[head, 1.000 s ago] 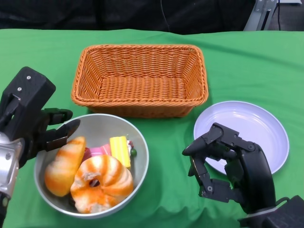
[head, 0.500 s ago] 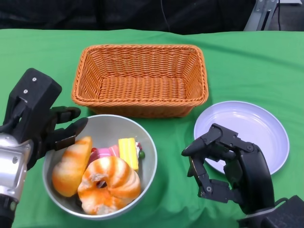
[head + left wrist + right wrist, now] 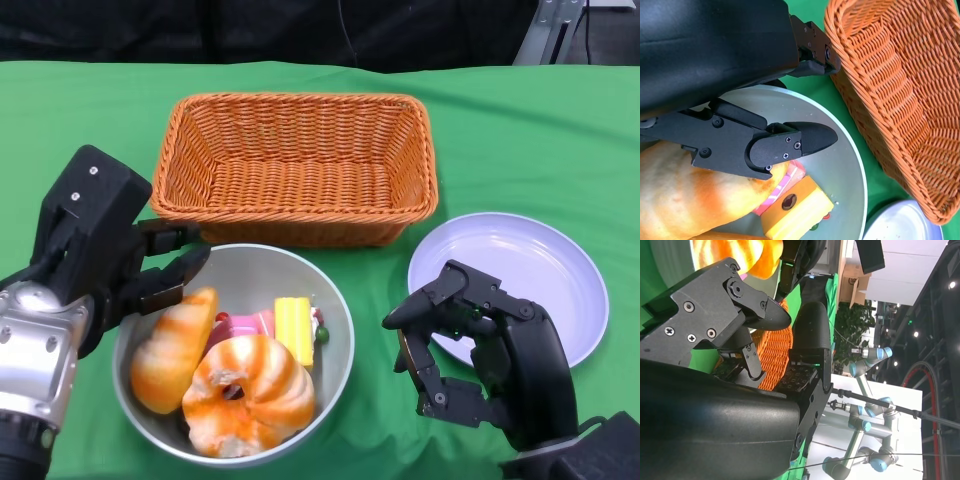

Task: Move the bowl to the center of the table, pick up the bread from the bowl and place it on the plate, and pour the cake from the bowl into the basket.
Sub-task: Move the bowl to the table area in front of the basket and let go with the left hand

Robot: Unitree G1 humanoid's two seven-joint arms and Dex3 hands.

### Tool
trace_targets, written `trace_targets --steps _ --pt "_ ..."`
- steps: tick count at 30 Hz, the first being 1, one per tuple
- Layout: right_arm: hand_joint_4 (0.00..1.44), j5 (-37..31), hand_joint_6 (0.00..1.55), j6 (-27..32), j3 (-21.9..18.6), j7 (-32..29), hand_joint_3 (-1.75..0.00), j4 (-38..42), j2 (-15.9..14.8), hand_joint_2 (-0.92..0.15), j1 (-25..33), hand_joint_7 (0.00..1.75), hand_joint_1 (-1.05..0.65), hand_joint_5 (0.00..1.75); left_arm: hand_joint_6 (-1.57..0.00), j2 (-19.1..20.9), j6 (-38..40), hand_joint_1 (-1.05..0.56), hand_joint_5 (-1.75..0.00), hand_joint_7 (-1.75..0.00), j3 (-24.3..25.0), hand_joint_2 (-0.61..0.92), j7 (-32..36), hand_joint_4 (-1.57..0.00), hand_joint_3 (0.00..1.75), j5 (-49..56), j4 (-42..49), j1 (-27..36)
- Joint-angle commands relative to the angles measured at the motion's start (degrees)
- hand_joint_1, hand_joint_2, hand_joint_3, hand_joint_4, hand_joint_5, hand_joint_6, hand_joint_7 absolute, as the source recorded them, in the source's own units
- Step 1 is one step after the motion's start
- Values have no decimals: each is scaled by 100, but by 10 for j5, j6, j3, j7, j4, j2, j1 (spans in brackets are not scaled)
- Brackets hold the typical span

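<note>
My left hand (image 3: pixel 110 250) pushes the far-left rim of the silver bowl (image 3: pixel 252 272), with one finger inside (image 3: pixel 790 142) and the others outside. In the bowl lie a long bread roll (image 3: pixel 172 348), a ring-shaped bread (image 3: pixel 250 395), a yellow cake slice (image 3: pixel 294 330) and a pink cake piece (image 3: pixel 242 325). The bowl stands just in front of the orange wicker basket (image 3: pixel 295 165). The white plate (image 3: pixel 520 262) lies at the right. My right hand (image 3: pixel 480 350) hovers over the plate's near-left edge, its fingers half bent, apart and holding nothing.
Green cloth covers the table (image 3: pixel 520 140). The basket's long side (image 3: pixel 890 80) runs close to the bowl's far rim (image 3: pixel 845 150). A strip of green cloth separates the bowl from the plate. Dark background lies beyond the table's far edge.
My left hand has slid the bowl and its contents to the right, toward the middle, in front of the basket. The right hand has stayed in place.
</note>
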Motion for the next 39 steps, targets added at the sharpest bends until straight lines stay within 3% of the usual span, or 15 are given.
trace_targets --steps 1,39 --pt "86 1 82 -6 -2 -5 -111 -5 2 -47 5 113 -13 149 -21 0 -17 -57 -3 -1 -2 92 5 -43 59 -1 -2 8" --pt "86 -9 82 -21 4 -16 -112 -8 2 -47 21 112 -13 151 -25 -62 -129 -61 -4 -1 6 92 -4 -47 56 -32 40 19"
